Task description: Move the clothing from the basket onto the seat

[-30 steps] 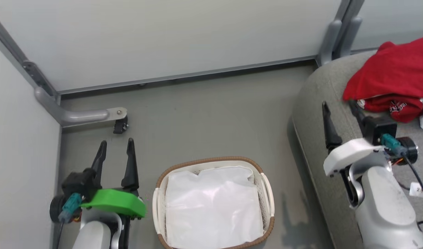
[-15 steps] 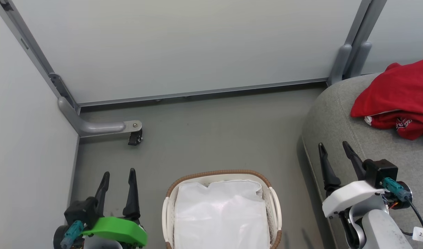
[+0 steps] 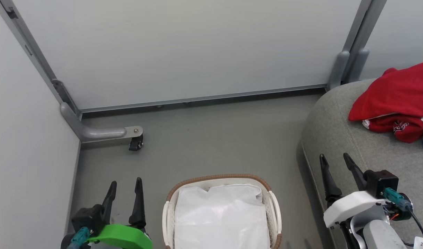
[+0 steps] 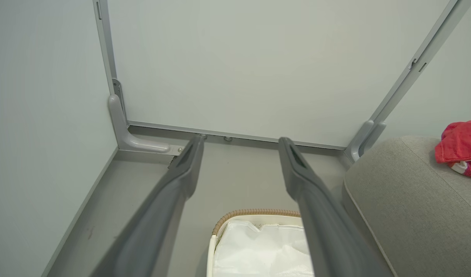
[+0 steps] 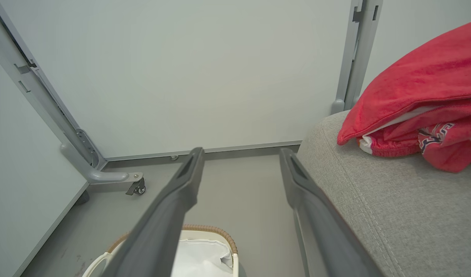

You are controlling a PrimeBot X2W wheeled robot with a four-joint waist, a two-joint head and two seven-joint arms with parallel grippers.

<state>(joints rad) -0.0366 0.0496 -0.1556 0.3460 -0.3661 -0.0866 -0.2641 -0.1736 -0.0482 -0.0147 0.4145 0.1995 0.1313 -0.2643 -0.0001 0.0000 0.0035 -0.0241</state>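
1. Two grippers flank the basket [image 3: 218,177]. The left gripper [image 3: 126,182], just left of the basket, hangs with its fingers spread wide and nothing between them.
2. Only the white liner [image 3: 221,214] shows inside the basket.
3. Right of the basket, the right gripper [image 3: 334,157] hovers at the edge of the seat [image 3: 336,121], fingers wide apart and empty.
4. Farther right of the basket, the clothing [image 3: 394,93] lies bunched on the seat, so the move has yet to start.
5. Soft, light and limp by its look, the clothing would sag from any grip. A thick fold near its top is probably the surest place to pinch.
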